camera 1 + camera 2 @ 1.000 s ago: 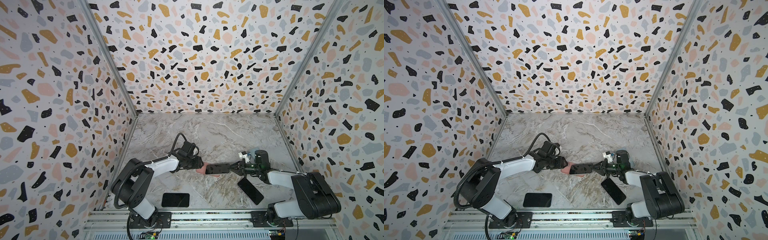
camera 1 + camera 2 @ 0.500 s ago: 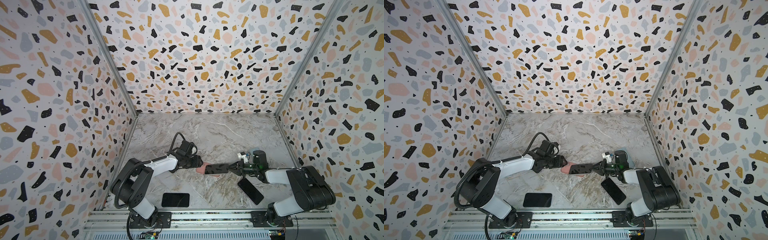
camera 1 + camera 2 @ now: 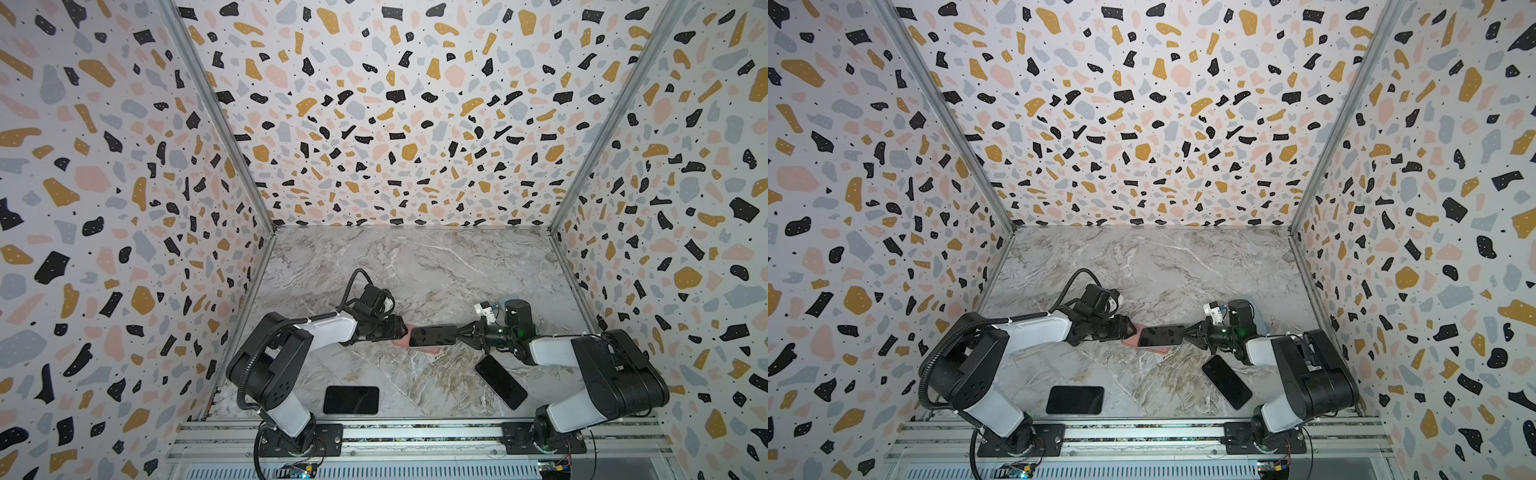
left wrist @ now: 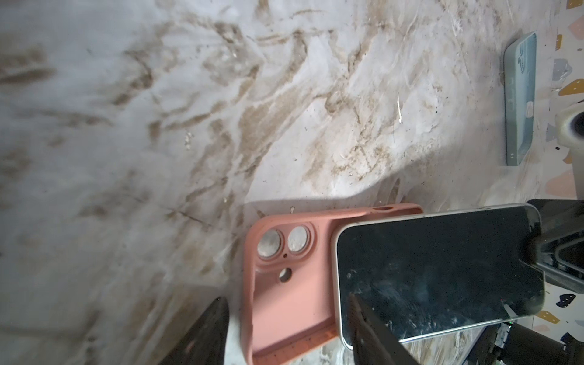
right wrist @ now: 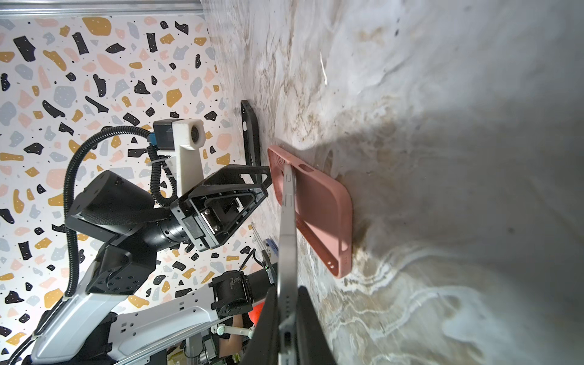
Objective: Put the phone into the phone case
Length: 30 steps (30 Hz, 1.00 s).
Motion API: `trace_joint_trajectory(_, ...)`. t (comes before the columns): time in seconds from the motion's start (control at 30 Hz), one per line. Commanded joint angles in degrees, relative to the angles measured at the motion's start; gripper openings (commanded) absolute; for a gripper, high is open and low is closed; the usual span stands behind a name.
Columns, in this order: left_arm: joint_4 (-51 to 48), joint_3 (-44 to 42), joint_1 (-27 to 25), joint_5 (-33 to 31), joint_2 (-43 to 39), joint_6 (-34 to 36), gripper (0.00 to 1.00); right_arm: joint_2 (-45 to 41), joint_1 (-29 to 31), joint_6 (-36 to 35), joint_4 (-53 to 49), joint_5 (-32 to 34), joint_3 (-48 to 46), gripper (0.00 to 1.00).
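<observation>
Jutting from the right jaws, phone (image 4: 436, 271) overlaps pink case (image 4: 284, 300).

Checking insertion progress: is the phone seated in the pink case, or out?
Out. The right gripper holds the phone tilted over the pink case, partly overlapping it; the case's camera end lies uncovered.

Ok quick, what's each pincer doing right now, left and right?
Left pincer: open at the camera end of the pink case, gripping nothing.
Right pincer: closed on the phone, which is tilted over that case.
</observation>
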Motion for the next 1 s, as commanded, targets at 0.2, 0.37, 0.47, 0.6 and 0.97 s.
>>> trace_joint_trajectory(0.2,2.4,-2.0,0.3,2.5,0.3,0.3,0.62,0.7,0.7,-1.2,4.4,0.7,0.9,0.00)
trace_joint_trajectory(0.37,2.8,-2.5,0.3,2.7,0.2,0.2,0.62,1.6,1.0,-1.2,5.0,1.4,0.6,0.00)
trace_joint_trajectory(0.47,3.0,-2.9,0.3,3.0,-0.1,0.2,0.61,2.3,1.0,-1.1,6.4,1.5,0.3,0.00)
trace_joint_trajectory(0.6,3.3,-3.2,0.3,3.1,-0.2,0.3,0.62,3.0,1.0,-1.3,6.8,1.7,0.3,0.00)
trace_joint_trajectory(0.97,4.5,-4.2,0.3,3.6,-0.7,0.4,0.61,3.4,0.8,-3.2,5.4,2.8,0.4,0.00)
